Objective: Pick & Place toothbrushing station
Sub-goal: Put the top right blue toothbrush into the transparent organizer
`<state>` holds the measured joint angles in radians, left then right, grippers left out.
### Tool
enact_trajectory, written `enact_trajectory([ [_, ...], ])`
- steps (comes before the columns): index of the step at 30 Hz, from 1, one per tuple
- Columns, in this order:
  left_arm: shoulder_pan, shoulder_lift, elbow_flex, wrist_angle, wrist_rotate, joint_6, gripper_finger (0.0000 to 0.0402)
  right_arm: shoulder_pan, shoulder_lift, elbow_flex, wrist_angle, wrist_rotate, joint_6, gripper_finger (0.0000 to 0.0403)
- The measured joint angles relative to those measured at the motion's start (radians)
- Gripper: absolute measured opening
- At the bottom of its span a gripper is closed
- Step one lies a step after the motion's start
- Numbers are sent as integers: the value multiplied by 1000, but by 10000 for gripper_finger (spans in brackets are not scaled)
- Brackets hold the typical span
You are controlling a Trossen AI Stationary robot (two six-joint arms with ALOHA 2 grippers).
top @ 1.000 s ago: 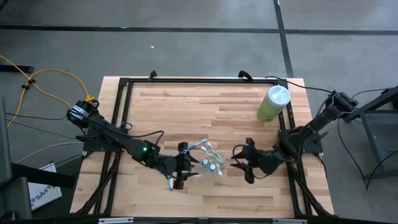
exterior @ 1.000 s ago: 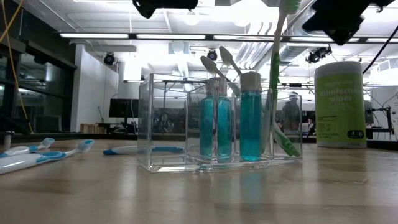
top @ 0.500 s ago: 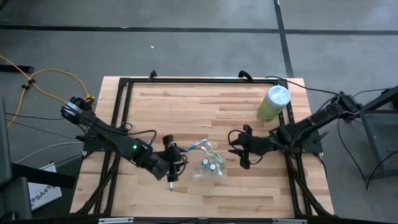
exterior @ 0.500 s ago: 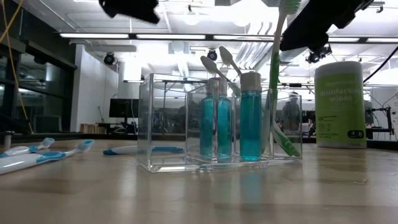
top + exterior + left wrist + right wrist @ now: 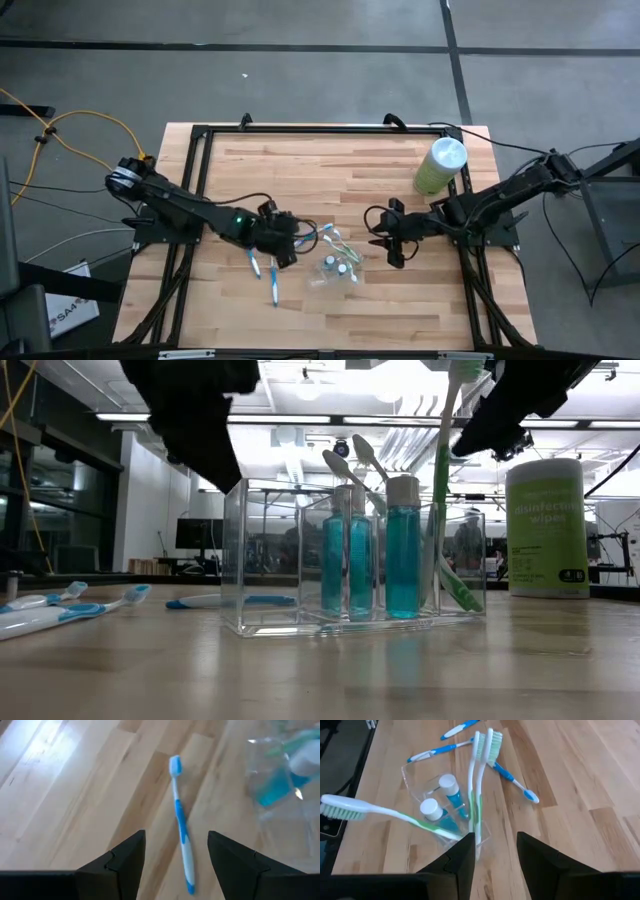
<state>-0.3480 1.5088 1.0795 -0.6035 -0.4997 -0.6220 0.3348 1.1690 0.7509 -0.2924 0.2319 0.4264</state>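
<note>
The clear tray [image 5: 335, 268] stands on the table, seen from the side in the low view [image 5: 270, 560]. It holds two teal bottles [image 5: 445, 802] with white caps and green-and-white toothbrushes [image 5: 474, 785], bristles up. My left gripper [image 5: 287, 240] is open just left of the tray. In its wrist view [image 5: 175, 840] a blue toothbrush [image 5: 181, 825] lies flat on the wood ahead of the fingers. My right gripper [image 5: 390, 235] is open and empty, to the tray's right and a little farther back, facing the tray [image 5: 494, 842].
Two more blue toothbrushes [image 5: 252, 262] [image 5: 274, 288] lie on the table left of the tray. A pale-green wipes cylinder [image 5: 440, 165] with a white top stands at the back right. A black frame [image 5: 320, 128] runs round the tabletop.
My left gripper has swung from the tray's near left side toward the table's left, then toward the far edge, and has come lower. My right gripper has drawn toward the far edge. The tray and its contents have stayed still.
</note>
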Motion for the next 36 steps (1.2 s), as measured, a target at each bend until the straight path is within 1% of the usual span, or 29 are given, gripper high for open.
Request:
enact_trajectory([
  [3, 32, 5, -7, -28, 26, -8, 206, 7, 0, 0, -12, 0, 20, 136],
  [8, 85, 39, -11, -17, 140, 0, 206, 16, 0, 0, -35, 4, 75, 136],
  [11, 111, 68, -11, -5, 179, 17, 206, 20, 0, 0, -68, 4, 130, 136],
  [16, 130, 120, -12, 64, 206, 89, 206, 20, 0, 0, -164, 0, 254, 136],
  [20, 150, 149, -12, 112, 266, 111, 206, 36, 0, 0, -218, 4, 311, 136],
  [27, 179, 193, -12, 126, 338, 145, 206, 85, 0, 0, -220, 4, 339, 136],
  [34, 197, 196, -18, 98, 383, 148, 206, 113, 0, 0, -219, 4, 363, 136],
  [36, 197, 196, -19, 99, 416, 158, 206, 114, 0, 0, -219, 4, 363, 136],
])
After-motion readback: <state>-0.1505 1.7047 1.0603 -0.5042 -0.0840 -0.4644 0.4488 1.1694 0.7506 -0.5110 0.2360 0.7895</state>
